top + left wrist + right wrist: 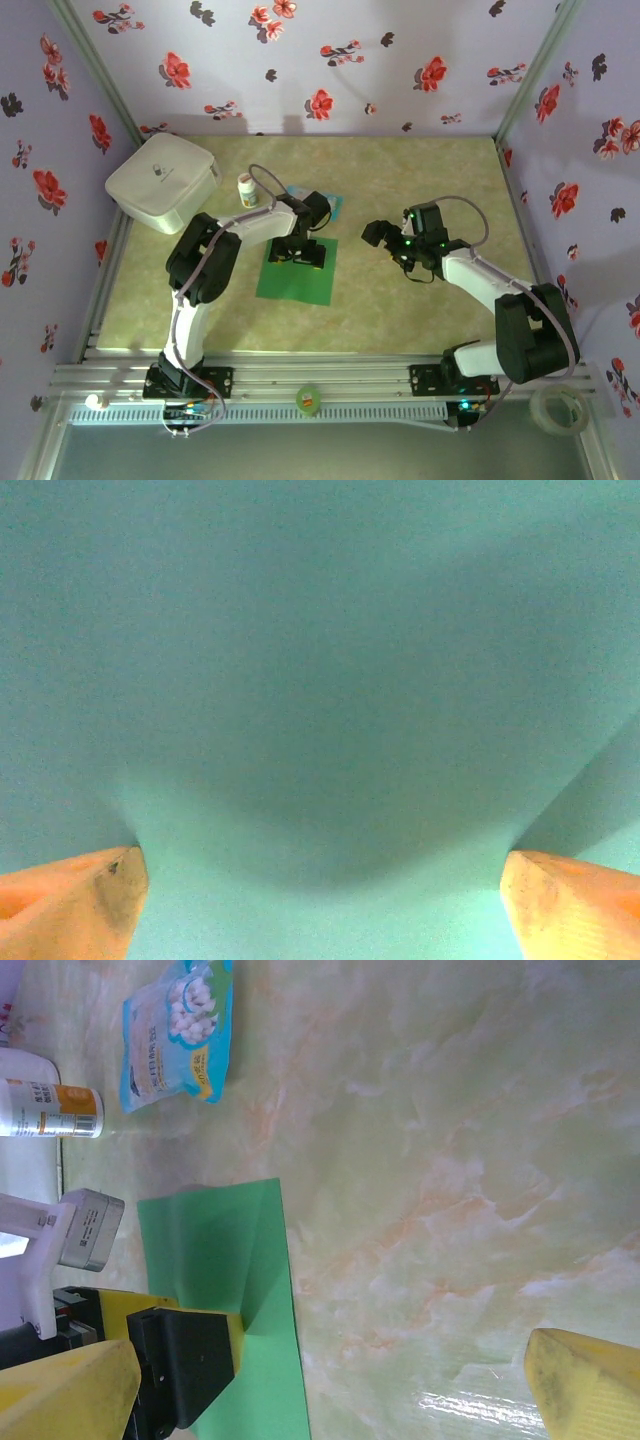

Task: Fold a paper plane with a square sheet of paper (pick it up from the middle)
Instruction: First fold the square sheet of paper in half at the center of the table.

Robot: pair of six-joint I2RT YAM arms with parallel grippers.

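The square sheet of paper (pixel 293 281) lies bright green on the marbled table, left of centre. My left gripper (pixel 297 256) stands open on it, near its far half, with both orange fingertips (pixel 75 900) spread wide and resting on the paper (pixel 320 680). In the right wrist view the sheet (pixel 215 1250) shows a low raised ridge beside the left gripper's black and yellow finger (pixel 180 1360). My right gripper (pixel 385 240) hovers open to the right of the sheet, holding nothing, its yellow fingers (pixel 585 1380) far apart. There is no paper plane in view.
A blue-and-white packet (pixel 325 200) lies just beyond the sheet, a small white bottle (pixel 246 190) to its left, and a white box (pixel 162 180) at the far left. A green tape roll (pixel 308 399) and a clear one (pixel 556 408) sit on the near rail.
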